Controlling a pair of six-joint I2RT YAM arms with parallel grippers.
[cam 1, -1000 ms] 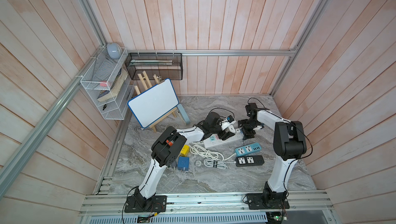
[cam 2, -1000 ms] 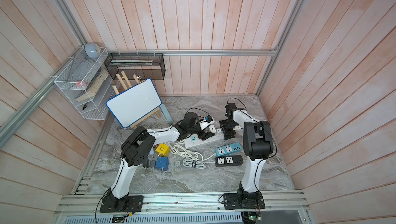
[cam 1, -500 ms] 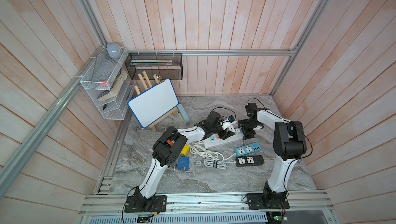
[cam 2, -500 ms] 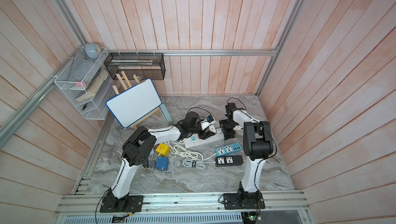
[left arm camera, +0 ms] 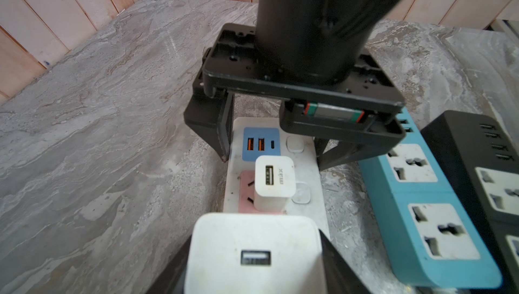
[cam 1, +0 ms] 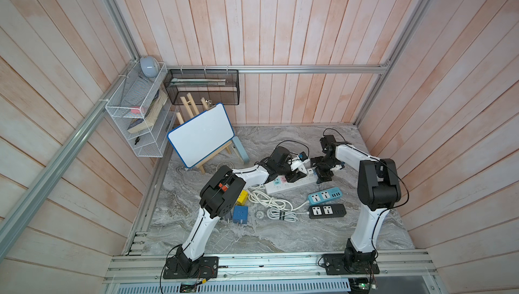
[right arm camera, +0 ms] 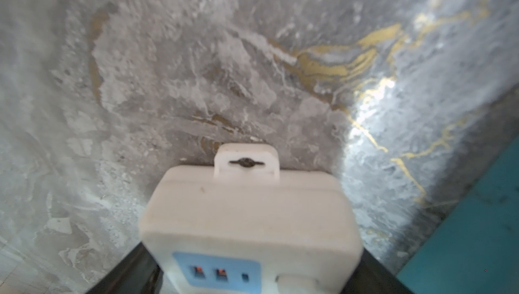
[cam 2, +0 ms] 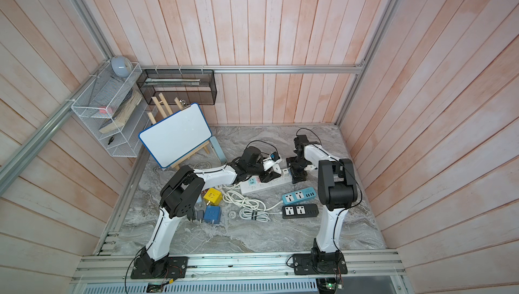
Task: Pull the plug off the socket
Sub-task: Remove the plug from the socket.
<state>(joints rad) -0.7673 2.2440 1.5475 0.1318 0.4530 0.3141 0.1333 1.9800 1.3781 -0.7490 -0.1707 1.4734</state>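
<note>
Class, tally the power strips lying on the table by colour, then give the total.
white power strip: 1
blue power strip: 1
black power strip: 1
Total: 3

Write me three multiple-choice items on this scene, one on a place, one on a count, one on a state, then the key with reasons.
1. The right gripper is:
A. at the USB end of the white power strip
B. over the whiteboard
C. at the wire shelf

2. Power strips lying on the table:
A. two
B. three
C. five

3. The small white charger is:
A. lying loose on its side
B. plugged into the pink socket
C. hanging from a cable

Key:
1 A: its fingers stand either side of that end in the left wrist view.
2 B: the white one, the blue strip and the black strip.
3 B: it stands upright in the pink socket.
</note>
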